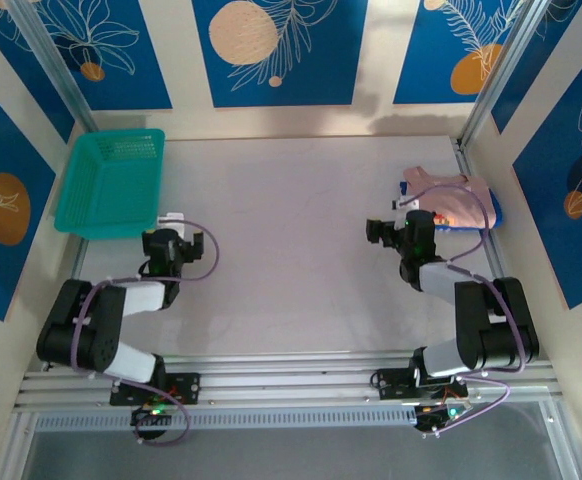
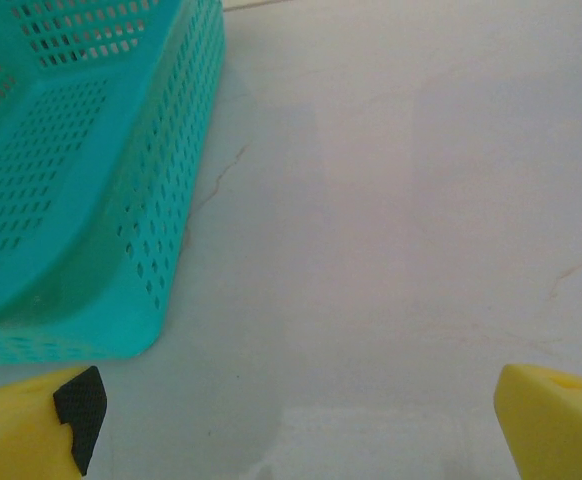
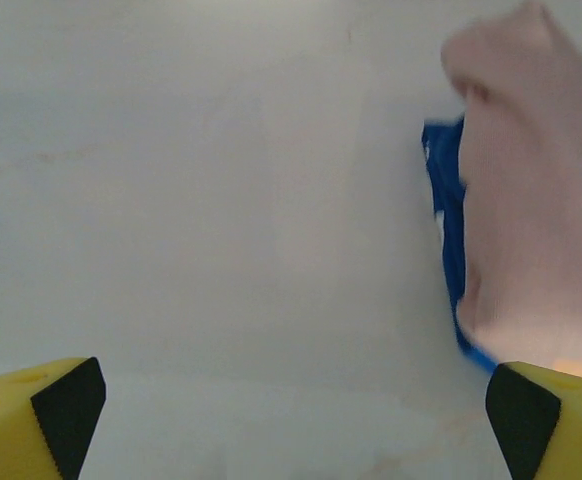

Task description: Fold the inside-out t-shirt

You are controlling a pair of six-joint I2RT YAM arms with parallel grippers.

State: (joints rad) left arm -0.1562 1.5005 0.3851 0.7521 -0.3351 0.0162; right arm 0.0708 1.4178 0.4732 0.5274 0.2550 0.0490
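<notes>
t-shirt [image 1: 449, 200]: salmon-pink, lying fairly flat in a rough rectangle at the far right of the table [image 1: 291, 200], close to the right wall.
royal-blue garment [image 1: 493, 214]: lies under the t-shirt, its edge showing along the t-shirt's right side.
right gripper [image 3: 291, 425]: jaws spread wide and empty, over bare table just left of the t-shirt; in the wrist view the pink cloth is blurred at the right, with a blue strip along its left edge.
left gripper [image 2: 291, 430]: jaws spread wide and empty, over bare table just beside the basket's near right corner.
teal basket [image 1: 111, 185]: at the far left of the table, well apart from the t-shirt.
</notes>
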